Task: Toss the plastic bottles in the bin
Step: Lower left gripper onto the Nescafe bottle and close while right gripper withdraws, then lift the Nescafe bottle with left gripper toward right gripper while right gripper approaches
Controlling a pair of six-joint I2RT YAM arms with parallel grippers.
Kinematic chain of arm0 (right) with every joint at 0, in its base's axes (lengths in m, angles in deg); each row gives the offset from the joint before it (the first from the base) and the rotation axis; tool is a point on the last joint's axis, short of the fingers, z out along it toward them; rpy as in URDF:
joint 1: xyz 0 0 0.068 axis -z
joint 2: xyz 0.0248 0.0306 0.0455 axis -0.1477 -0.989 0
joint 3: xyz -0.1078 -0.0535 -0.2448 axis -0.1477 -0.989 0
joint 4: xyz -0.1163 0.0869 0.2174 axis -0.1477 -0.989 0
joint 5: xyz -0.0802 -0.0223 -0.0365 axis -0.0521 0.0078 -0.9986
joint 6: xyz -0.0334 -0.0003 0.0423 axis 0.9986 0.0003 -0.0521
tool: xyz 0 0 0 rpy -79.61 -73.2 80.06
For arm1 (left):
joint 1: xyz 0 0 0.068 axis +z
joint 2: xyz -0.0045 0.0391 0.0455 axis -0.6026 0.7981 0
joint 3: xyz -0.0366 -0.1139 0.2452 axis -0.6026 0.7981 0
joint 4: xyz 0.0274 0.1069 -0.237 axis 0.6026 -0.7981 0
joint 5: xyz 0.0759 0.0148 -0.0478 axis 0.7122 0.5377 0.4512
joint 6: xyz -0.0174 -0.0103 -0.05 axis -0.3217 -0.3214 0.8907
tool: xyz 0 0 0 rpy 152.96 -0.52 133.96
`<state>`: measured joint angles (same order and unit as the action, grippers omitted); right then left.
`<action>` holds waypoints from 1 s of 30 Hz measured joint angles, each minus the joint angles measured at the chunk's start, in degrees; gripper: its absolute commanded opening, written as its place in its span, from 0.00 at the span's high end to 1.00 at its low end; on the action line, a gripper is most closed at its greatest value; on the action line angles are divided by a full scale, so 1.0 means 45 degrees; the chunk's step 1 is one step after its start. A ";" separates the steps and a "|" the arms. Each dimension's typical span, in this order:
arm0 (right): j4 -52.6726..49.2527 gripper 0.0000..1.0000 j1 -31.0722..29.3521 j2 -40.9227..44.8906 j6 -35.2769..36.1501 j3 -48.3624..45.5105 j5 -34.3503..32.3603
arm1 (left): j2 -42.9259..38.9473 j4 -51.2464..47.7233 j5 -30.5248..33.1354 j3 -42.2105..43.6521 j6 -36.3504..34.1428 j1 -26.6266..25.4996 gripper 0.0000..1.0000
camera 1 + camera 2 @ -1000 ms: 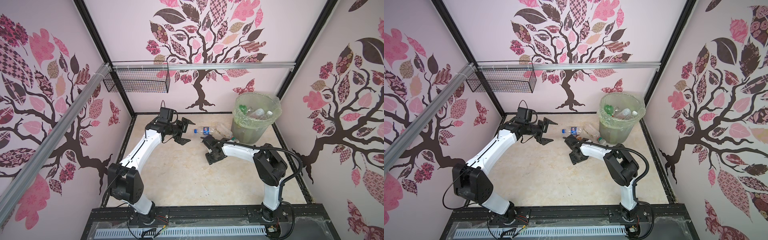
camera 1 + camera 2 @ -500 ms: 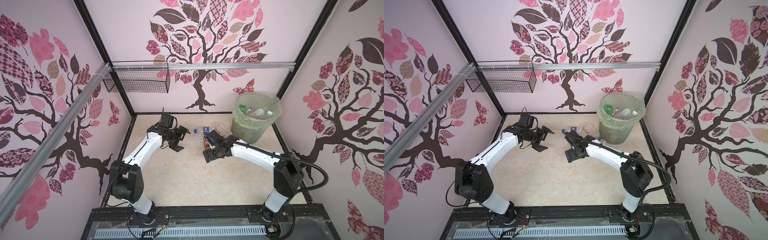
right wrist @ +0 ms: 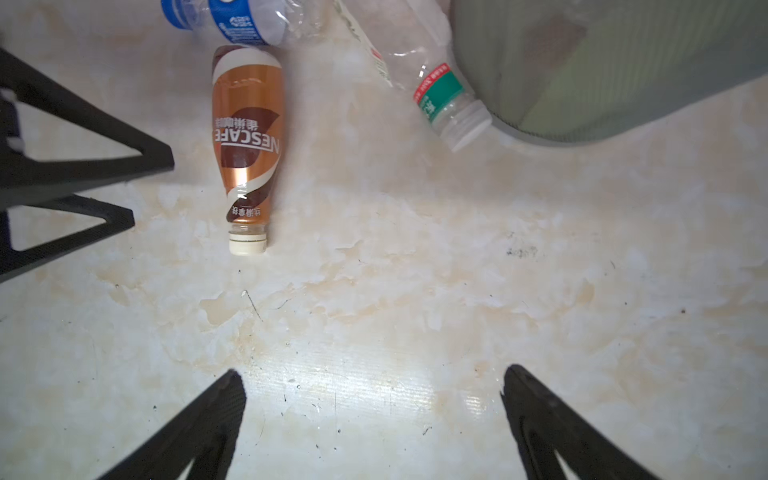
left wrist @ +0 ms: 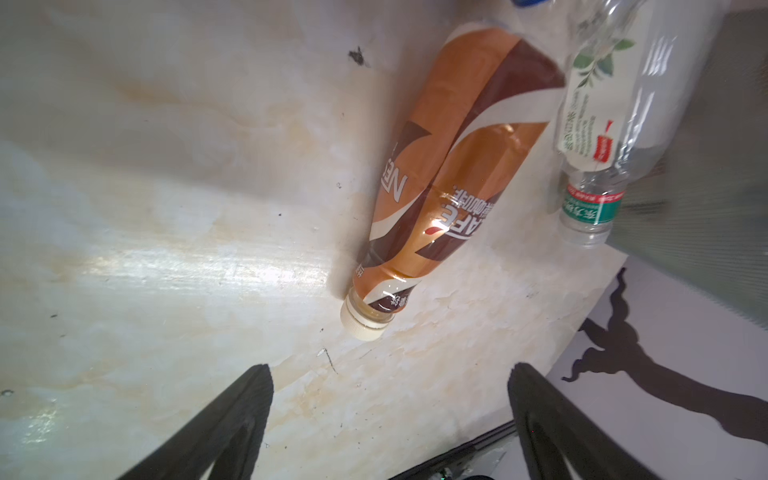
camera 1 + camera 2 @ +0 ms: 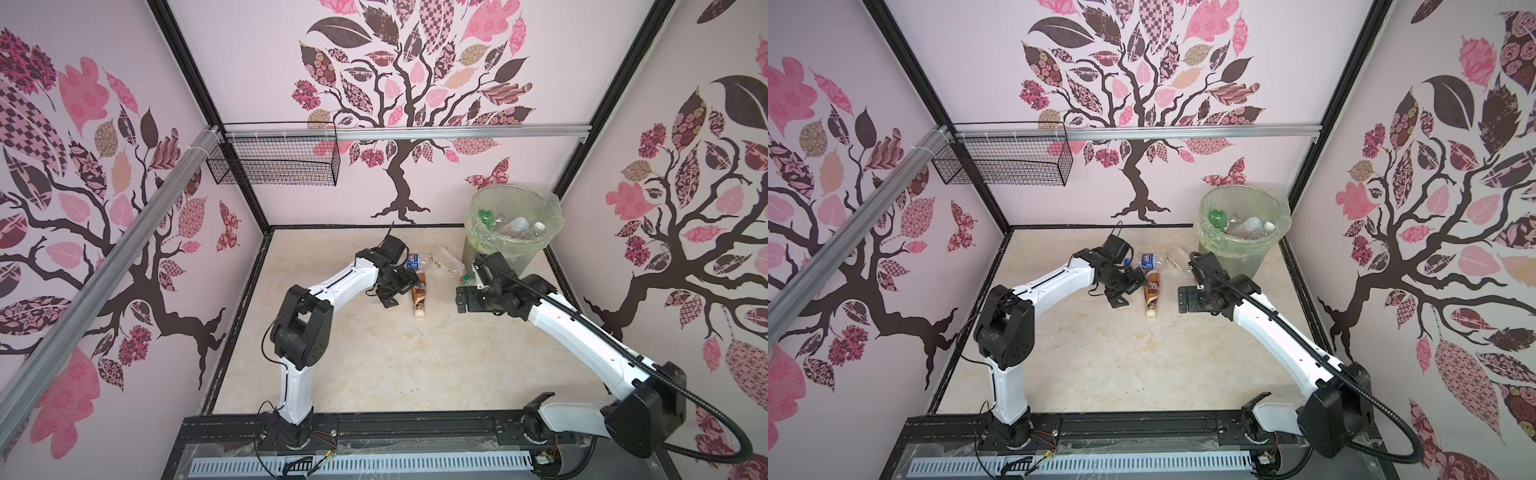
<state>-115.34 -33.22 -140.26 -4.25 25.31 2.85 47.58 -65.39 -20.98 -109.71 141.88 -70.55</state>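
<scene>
Fingers of the left arm (image 4: pixel 241 415) are spread wide and empty, low beside the brown bottle (image 5: pixel 419 293), which lies on the tabletop (image 5: pixel 374 365), cap toward the near side. The right arm's fingers (image 3: pixel 208 415) are spread and empty too, off to its right near the bin (image 5: pixel 552 208) in the far right corner. A blue-label bottle (image 5: pixel 412 259) lies just at the brown one's far end; a closing grip could slip on the tapered body or knock that neighbour. Half a second ago the right arm hovered there; it has drawn away rightward while the left moved in.
</scene>
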 measured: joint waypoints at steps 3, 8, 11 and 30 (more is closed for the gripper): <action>-0.0214 0.01 0.0811 0.0466 0.0005 -0.0083 0.0126 | 0.1103 -0.0233 0.0563 -0.1219 -0.0865 -0.0452 0.13; -0.0423 0.01 0.0787 0.0695 -0.0005 -0.0068 0.0505 | 0.2472 -0.0661 0.1447 -0.2565 -0.2016 -0.0748 0.20; -0.0573 0.01 0.0777 0.0695 -0.0087 -0.0068 0.0835 | 0.3133 -0.0991 0.2050 -0.3104 -0.2739 -0.0782 0.21; -0.0894 0.01 0.0772 0.0996 -0.0423 -0.0359 0.1321 | 0.3162 -0.1588 0.4333 -0.2254 -0.5017 -0.2293 0.63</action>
<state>-119.36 -29.75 -135.78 -6.15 23.69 8.79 61.81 -72.53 -1.48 -119.85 119.30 -80.87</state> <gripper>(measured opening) 0.992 0.407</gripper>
